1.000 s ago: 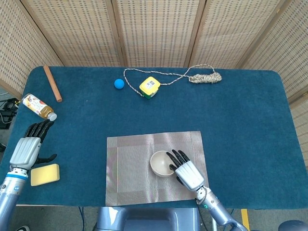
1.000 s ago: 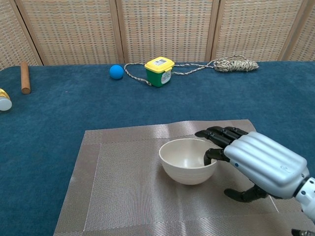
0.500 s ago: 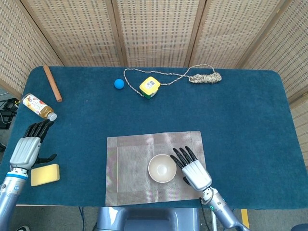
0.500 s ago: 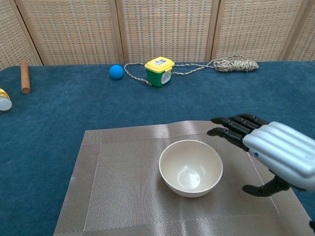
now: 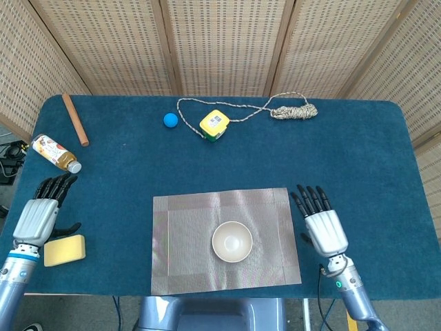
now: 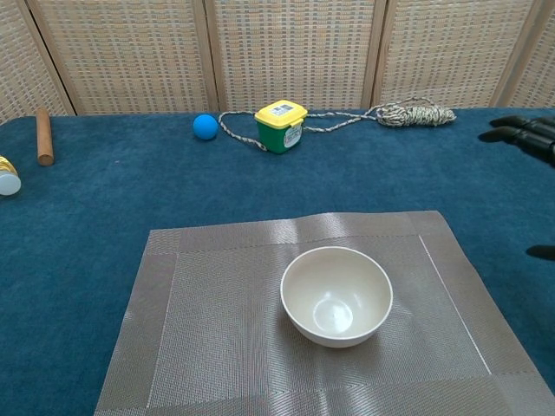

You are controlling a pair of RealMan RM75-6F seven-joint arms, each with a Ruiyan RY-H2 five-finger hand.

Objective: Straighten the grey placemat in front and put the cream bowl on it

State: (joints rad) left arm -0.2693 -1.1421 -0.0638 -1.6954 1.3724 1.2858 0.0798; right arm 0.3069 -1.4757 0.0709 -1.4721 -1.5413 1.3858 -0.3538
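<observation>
The round cream ceramic bowl [image 5: 232, 241] sits upright near the middle of the grey woven rectangular placemat [image 5: 186, 221], which lies square to the near edge of the blue-covered worktop [image 5: 358, 158], so both parts of the task look done. The right hand [image 5: 324, 231] hovers off the placemat's right edge, over bare worktop, fingers apart and holding nothing; in the chest view only its dark fingertips [image 6: 520, 134] show at the right border. The left hand [image 5: 38, 214] hangs near the worktop's left edge, fingers spread and empty, just above a yellow rectangular sponge [image 5: 64, 249]. What remains, as I judge it, is a clean retreat: the right hand should move away to the right and upward, keeping well off the placemat so no finger drags a corner and skews it, and away from the bowl's rim so it is not nudged off centre. The bowl holds nothing; its inside shows bare and glossy. A small green tub with a yellow lid [image 5: 214, 125] stands closed near the far edge, a pale rope [image 5: 293, 110] looped around it; what it holds cannot be seen. A capped bottle [image 5: 55, 153] lies on its side near the left edge.
</observation>
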